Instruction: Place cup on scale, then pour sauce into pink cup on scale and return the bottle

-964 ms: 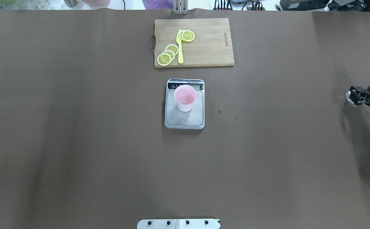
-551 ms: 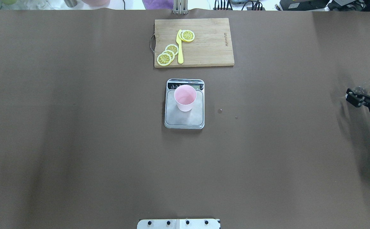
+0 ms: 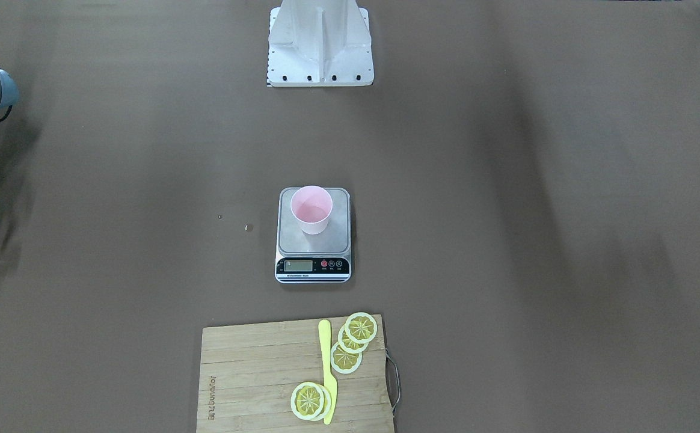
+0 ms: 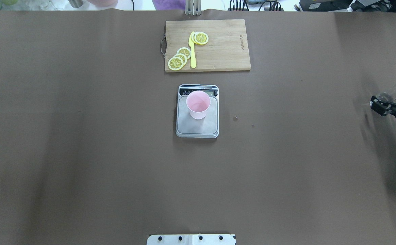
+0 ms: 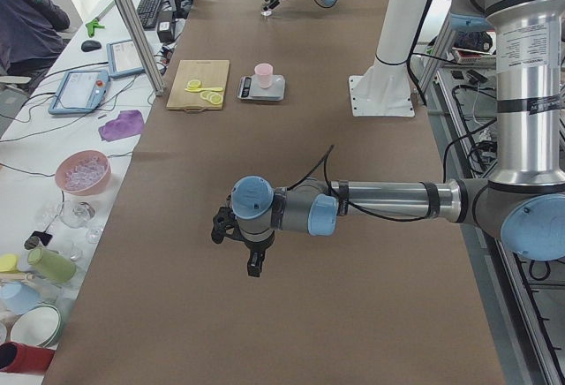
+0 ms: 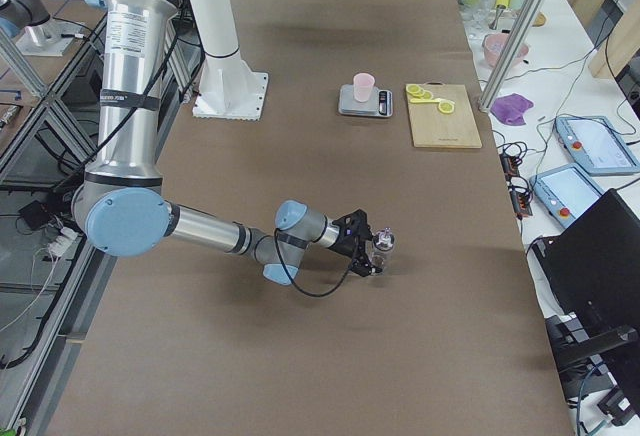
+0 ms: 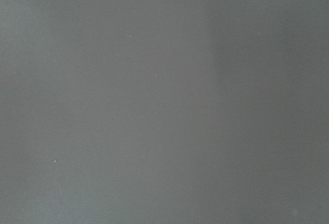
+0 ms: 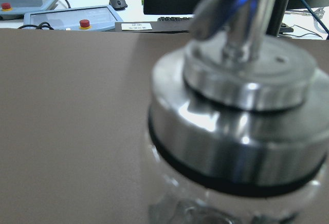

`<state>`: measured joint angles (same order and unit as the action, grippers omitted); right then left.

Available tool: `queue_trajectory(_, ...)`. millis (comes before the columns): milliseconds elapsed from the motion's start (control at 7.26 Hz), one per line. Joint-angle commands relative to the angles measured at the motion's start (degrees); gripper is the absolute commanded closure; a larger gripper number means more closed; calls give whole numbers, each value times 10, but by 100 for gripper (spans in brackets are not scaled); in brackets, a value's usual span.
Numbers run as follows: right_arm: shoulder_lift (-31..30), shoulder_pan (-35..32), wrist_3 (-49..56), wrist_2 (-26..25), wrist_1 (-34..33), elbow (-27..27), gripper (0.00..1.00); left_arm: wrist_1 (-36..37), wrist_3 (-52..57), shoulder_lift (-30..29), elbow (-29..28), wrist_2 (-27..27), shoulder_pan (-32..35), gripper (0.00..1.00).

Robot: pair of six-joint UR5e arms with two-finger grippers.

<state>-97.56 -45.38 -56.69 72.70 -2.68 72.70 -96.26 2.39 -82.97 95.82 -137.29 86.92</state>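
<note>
- Two arms at one big table [image 4: 82, 153]. What are they doing?
- Start with the big things. The board [image 4: 225, 51] is at the far side. Near it, in the middle of the table, is the scale [image 4: 198, 127]. The bottle [image 6: 383, 244] stands way out at the robot's right end, well apart from the scale. The cup [image 4: 198, 103] stands up straight on the scale's steel top, near the middle.
- Is there sauce in the cup?
- I can't tell. But two tiny drops [image 4: 235, 118] lie on the table beside the scale, so I think the pour is done and the bottle is back down.
- Who has the bottle?
- The right gripper [image 4: 385, 103] is right at it, with a finger on each side of the glass. I can't tell if it is squeezing or has let go. Its own camera only shows the shiny cap, very close and blurry.
- And the other one?
- The left gripper [image 5: 252, 266] hangs over bare table, far from everything. It is wide open.
- How should the bottle step go?
- I think the bottom must sit flat on the table first. Then open the fingers slowly. Then pull straight back, so no finger bumps the glass and tips it
</note>
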Motion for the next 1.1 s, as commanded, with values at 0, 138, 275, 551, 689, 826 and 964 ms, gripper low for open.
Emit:
queue_trajectory(0,-24,0,0,6,27,12,0,-1,0,0,0,0,0,2)
queue_trajectory(138,-52,2,0,10,40,34,0,0,1,1,0,0,0,2)
queue_trajectory(275,-90,3,0,23,44,72,0,-1,1,1,1,0,0,2)
queue_trajectory(551,-133,4,0,39,75,94,0,-1,1,1,1,0,0,2)
queue_trajectory(689,-147,3,0,50,96,94,0,0,1,1,2,0,0,2)
queue_trajectory(826,-146,3,2,55,96,96,0,0,1,1,2,0,0,2)
queue_trajectory(964,-142,-9,3,115,94,93,0,0,1,1,2,0,0,2)
